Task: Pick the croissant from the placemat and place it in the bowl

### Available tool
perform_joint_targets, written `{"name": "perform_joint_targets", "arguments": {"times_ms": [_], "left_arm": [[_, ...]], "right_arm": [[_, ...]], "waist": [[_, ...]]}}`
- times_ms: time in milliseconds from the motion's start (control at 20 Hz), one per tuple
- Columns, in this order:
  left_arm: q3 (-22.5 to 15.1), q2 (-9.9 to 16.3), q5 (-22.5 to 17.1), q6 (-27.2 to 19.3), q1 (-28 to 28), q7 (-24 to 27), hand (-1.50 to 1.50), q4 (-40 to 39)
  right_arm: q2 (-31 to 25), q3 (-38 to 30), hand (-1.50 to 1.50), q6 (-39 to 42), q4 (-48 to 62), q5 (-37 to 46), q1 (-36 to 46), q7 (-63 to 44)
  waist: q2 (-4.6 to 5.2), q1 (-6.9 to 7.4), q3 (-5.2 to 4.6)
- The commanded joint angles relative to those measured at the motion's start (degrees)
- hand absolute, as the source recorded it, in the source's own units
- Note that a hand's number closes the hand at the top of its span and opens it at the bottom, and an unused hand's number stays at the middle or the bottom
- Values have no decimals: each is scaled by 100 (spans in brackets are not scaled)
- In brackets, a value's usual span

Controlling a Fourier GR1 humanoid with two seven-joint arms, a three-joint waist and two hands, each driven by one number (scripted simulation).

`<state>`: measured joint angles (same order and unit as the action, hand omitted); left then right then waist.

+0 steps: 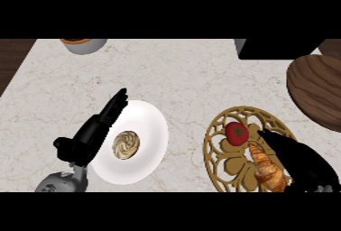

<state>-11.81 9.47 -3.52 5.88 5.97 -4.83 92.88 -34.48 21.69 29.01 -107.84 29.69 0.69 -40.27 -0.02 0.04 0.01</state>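
The croissant (266,168) lay on the gold openwork placemat (220,135), beside a tomato (236,131). The right hand (300,160) touched it, fingers extended. The left hand (100,126) rested straight-fingered against the white bowl (149,126).

Even, bright light; faint shadows; no glare.

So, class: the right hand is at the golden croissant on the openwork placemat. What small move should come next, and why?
Probably close the right hand around the golden croissant before lifting: it lies on the gold openwork placemat beside a red tomato, with the white bowl leftward.
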Motion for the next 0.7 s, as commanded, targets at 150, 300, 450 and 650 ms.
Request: {"name": "perform_joint_targets", "arguments": {"times_ms": [150, 300, 450, 650], "left_arm": [[177, -200, 217, 73, 276, 78, 0, -245], [10, -386, 362, -42, -24, -184, 0, 123], [464, 10, -29, 507, -118, 91, 0, 92], [397, -254, 203, 279, 310, -18, 0, -336]], "right_arm": [[388, -260, -150, -89, 864, 596, 39, 815], [546, -347, -150, 104, 625, 722, -90, 804], [650, -256, -150, -223, 810, 974, -371, 1235], [662, -248, 150, -520, 676, 1211, -241, 1731]], "waist": [[3, -8, 0], [-2, -3, -1], [-2, 0, -1], [1, -28, -1]]}}
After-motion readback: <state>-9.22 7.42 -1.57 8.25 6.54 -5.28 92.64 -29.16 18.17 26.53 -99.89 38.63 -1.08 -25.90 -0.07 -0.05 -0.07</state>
